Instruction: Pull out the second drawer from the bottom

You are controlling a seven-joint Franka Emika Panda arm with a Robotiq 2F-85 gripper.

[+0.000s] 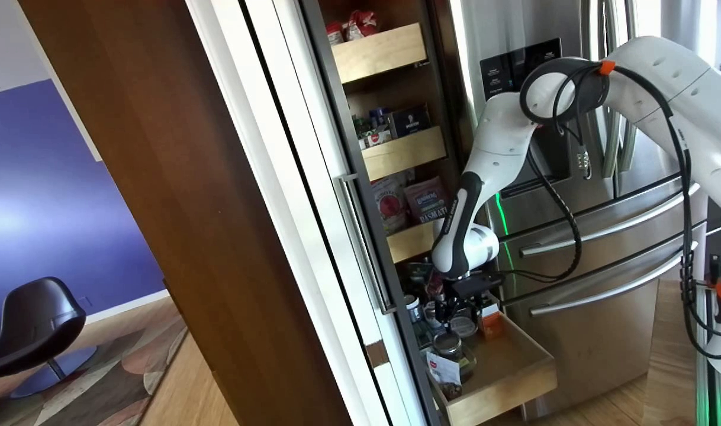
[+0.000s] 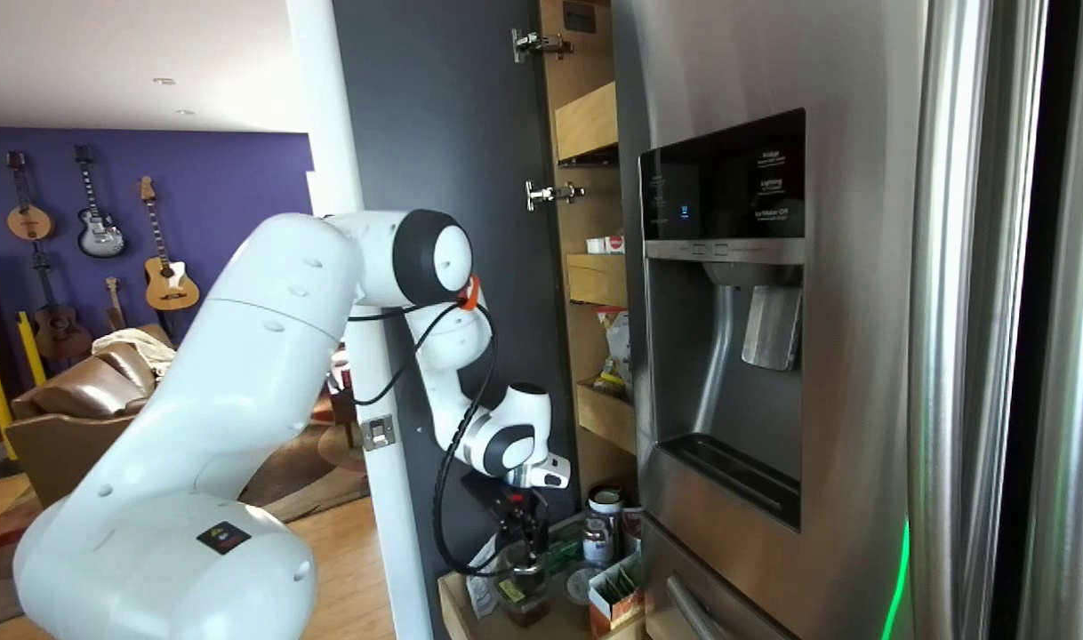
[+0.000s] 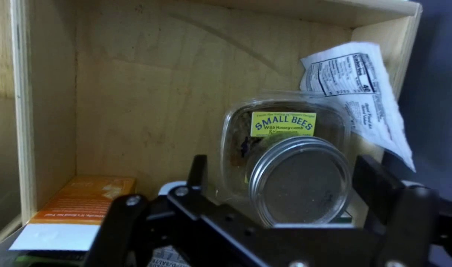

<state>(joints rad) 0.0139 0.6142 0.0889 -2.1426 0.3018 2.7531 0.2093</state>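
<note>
A light wooden drawer (image 1: pixel 502 396) is pulled out of the tall cabinet, low down; its wall also shows in an exterior view (image 2: pixel 457 609) and its bare floor in the wrist view (image 3: pixel 148 81). It is the lowest drawer I see; whether another lies beneath it is out of view. My gripper (image 3: pixel 279 174) is open above the things in this drawer, also seen in both exterior views (image 1: pixel 452 307) (image 2: pixel 525 532). A lidded glass jar (image 3: pixel 300 181) shows between its fingers, with gaps on both sides. The drawer's front panel is away from the fingers.
Higher drawers (image 1: pixel 411 241) sit inside the cabinet. The open cabinet door (image 2: pixel 453 178) stands close beside the arm, the steel fridge (image 1: pixel 603 331) on the other side. The drawer holds a honeycomb box (image 3: pixel 285 104), an orange box (image 3: pixel 85 193) and a white packet (image 3: pixel 341 74).
</note>
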